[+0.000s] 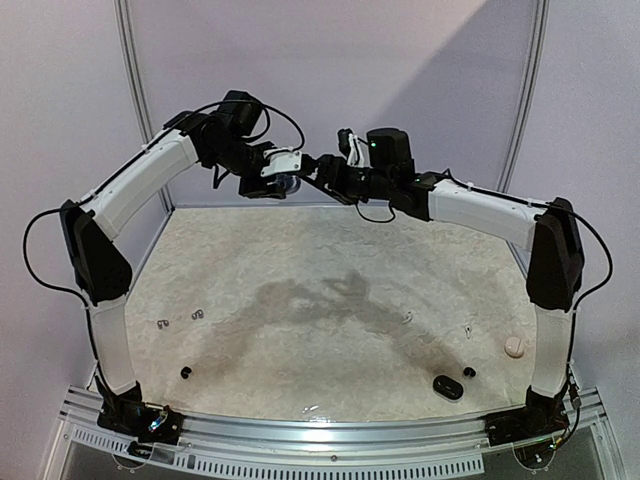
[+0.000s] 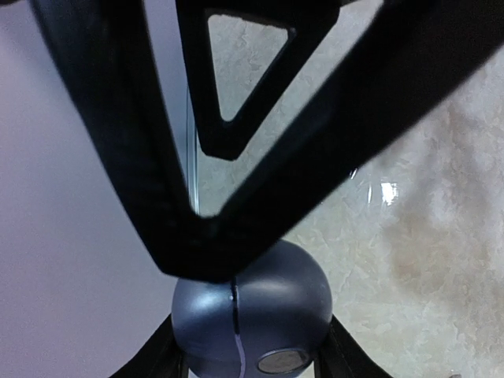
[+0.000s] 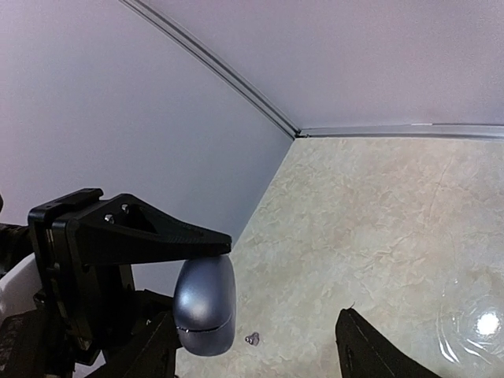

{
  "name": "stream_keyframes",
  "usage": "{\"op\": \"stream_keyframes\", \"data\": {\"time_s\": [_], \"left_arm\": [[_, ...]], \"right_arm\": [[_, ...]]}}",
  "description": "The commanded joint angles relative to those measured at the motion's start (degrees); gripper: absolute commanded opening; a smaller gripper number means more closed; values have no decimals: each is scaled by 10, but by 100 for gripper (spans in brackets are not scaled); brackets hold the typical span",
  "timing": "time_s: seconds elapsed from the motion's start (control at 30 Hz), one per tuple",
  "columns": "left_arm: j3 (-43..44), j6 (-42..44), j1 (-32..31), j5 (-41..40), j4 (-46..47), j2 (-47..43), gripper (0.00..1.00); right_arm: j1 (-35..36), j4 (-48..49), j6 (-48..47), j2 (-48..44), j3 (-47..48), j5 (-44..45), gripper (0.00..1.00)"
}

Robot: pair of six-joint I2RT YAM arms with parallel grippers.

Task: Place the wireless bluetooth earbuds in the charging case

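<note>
A rounded blue-grey charging case [image 1: 286,184] hangs high above the far end of the table, with my left gripper [image 1: 272,178] shut on it. In the left wrist view the case [image 2: 252,311] sits between the left gripper's [image 2: 252,350] two fingers, and a thin seam runs across it. My right gripper [image 1: 322,172] faces it from the right. Its jaws stand open, the case [image 3: 205,303] lies close to its left finger [image 3: 146,346], and a wide gap separates it from the other finger. Black earbuds [image 1: 186,373] [image 1: 469,373], white ones [image 1: 407,319] and greyish ones [image 1: 163,322] lie on the table.
A black case [image 1: 447,386] lies near the front right and a pale pink case [image 1: 514,346] by the right edge. One small greyish bud [image 3: 253,339] shows on the table below the grippers. The purple back wall [image 3: 236,47] stands close behind the arms.
</note>
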Motion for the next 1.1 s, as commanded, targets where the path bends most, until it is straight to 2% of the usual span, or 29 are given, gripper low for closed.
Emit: {"op": "stream_keyframes", "data": {"time_s": [0.0, 0.13, 0.37, 0.47, 0.63, 0.67, 0.73, 0.77, 0.8, 0.9, 1.0, 1.07], "left_arm": [[-17, 11, -16, -29, 20, 2, 21], [-19, 9, -20, -34, 20, 4, 21], [-22, 7, -22, -41, 34, 6, 21], [-22, 7, -23, -41, 38, 6, 21], [-22, 8, -24, -41, 32, 6, 22], [-22, 5, -24, -41, 31, 5, 30], [-19, -16, -22, -37, 25, 5, 75], [-16, -29, -20, -35, 20, 4, 94], [-9, -45, -17, -29, 11, 3, 99], [21, -89, 11, 39, -47, -3, 99], [27, -115, 53, 168, -104, -35, 99], [0, -134, 82, 271, -124, -70, 99]], "right_arm": [[7, 36, 26, 36, 20, -39, 68], [11, 51, 25, 51, 32, -59, 59], [20, 48, 22, 66, 44, -78, 53], [21, 36, 21, 75, 53, -81, 41], [21, 40, 13, 73, 51, -82, 12], [21, 41, 11, 73, 51, -82, 8], [20, 41, 4, 69, 47, -83, 3], [20, 40, -4, 67, 45, -83, 2], [20, 39, -12, 62, 40, -82, 0], [20, 32, -52, 38, 23, -80, 0], [19, 34, -106, 8, -5, -89, 0], [20, 80, -149, -28, -43, -115, 0]]}}
